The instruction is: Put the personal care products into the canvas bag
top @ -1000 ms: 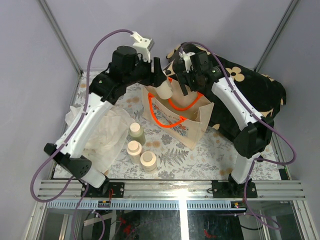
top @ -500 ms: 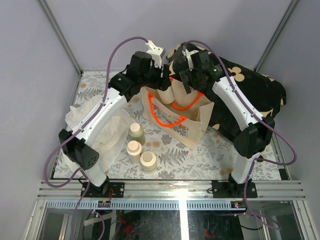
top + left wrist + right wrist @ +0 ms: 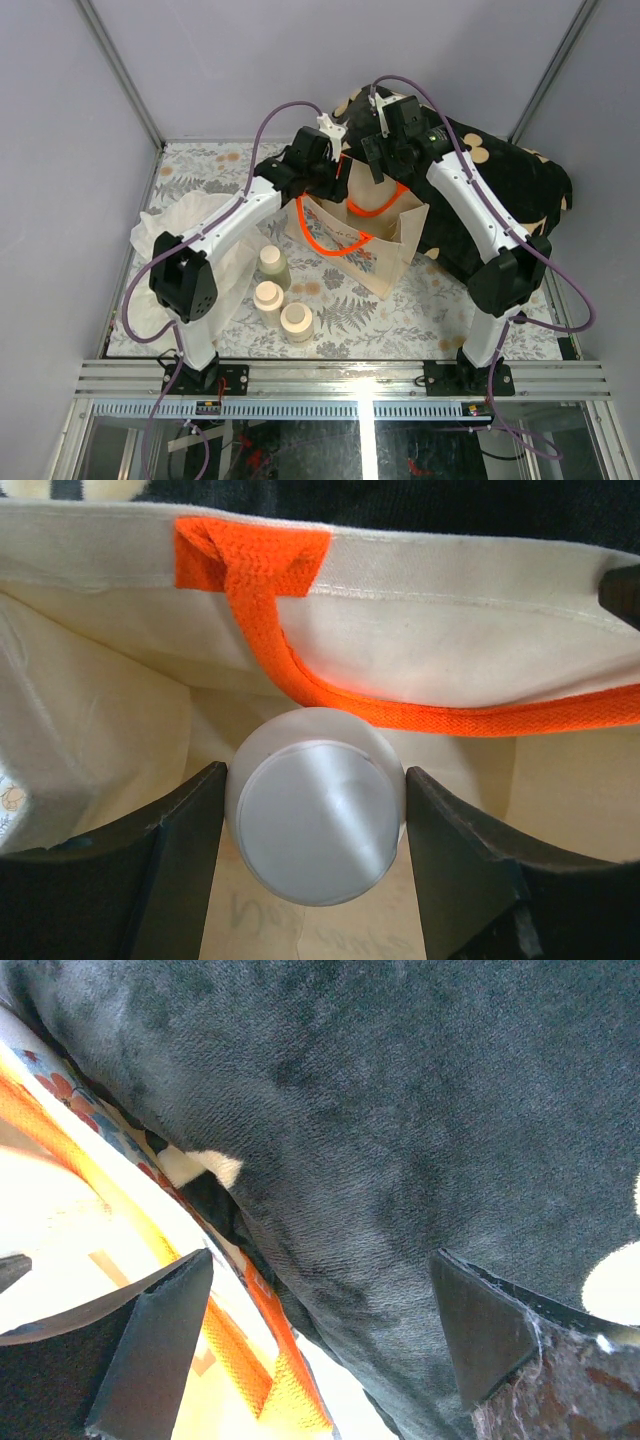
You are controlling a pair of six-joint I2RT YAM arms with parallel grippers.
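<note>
One bottle [image 3: 316,805] end-on in left jaws, long axis into canvas bag [image 3: 450,650].

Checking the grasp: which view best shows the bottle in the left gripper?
Left wrist: the left gripper clamps the bottle, seen end-on, inside the canvas bag. Top external: the arm hides it. Right wrist: not shown.

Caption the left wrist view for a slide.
Left claw grips a pale bottle inside the canvas bag, whose orange handle drapes along the wall behind.
</note>
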